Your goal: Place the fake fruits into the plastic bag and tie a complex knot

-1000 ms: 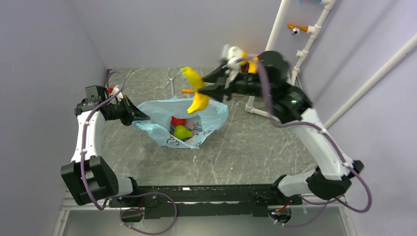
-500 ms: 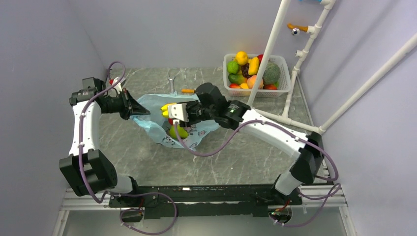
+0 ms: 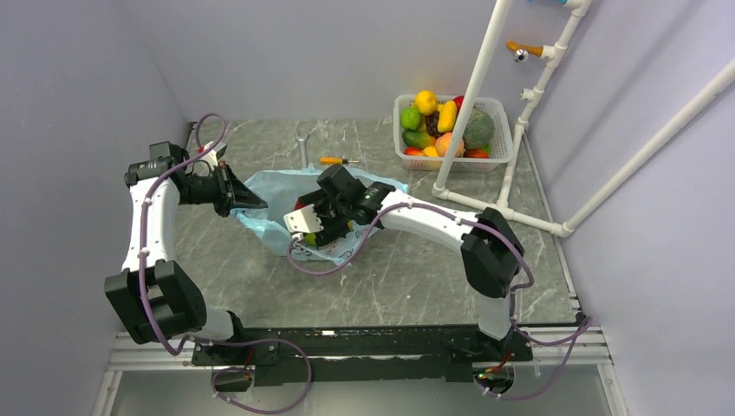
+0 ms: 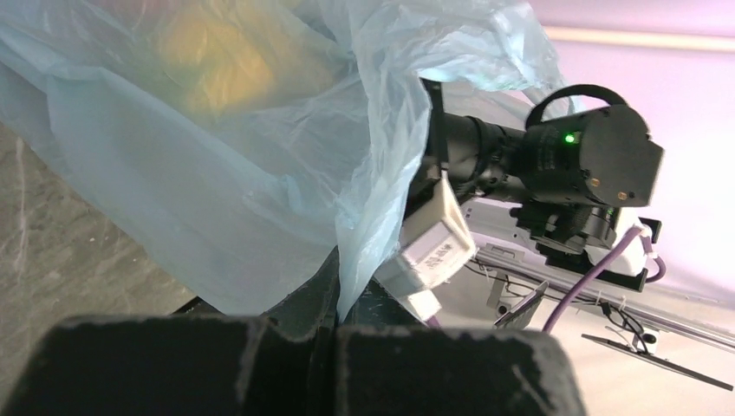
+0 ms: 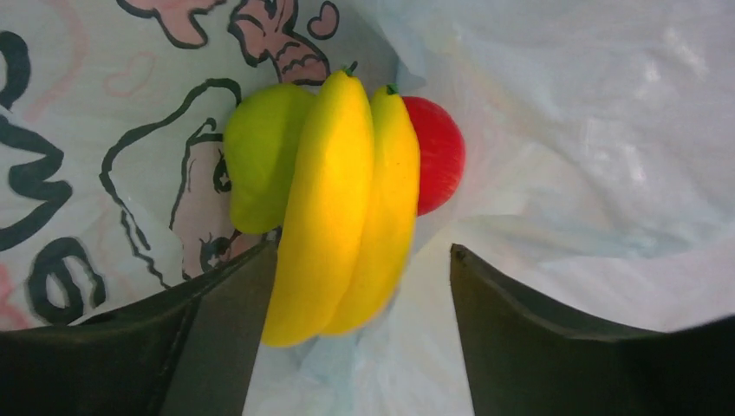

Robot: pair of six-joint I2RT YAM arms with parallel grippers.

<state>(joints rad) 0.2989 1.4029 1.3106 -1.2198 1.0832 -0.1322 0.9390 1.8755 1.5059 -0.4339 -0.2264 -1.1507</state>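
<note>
1. plastic bag (image 3: 273,186): light blue, crinkled, printed with dark and pink cartoon figures. It lay near the middle of the grey marbled table (image 3: 416,269), with its 9 o'clock edge lifted off the surface.

2. left gripper (image 3: 245,201): stood at the bag's 9 o'clock edge. Its jaws were pressed together on a fold of the bag's rim, and in the left wrist view the plastic rose straight out of the seam between them.

3. right gripper (image 5: 362,256): reached into the bag from its 3 o'clock side, pointing down. Its jaws stood wide apart.

4. bananas (image 5: 347,199): a yellow pair inside the bag, lying between the parted jaws. The lower end was at one finger, with a clear gap to the other.

5. green fruit (image 5: 256,165): inside the bag, against the bananas at their 9 o'clock.

6. red fruit (image 5: 440,165): inside the bag, at the bananas' 10 o'clock, partly behind them.

7. white mesh basket (image 3: 477,163): at 1 o'clock from the bag, well apart. It held more fruits, yellow, green, orange and red.

8. screwdriver (image 3: 334,160): orange-handled, flat on the table just beyond the bag's 12 o'clock edge.

9. white pipe frame (image 3: 472,78): stood at the basket, one upright crossing in front of it.
</note>
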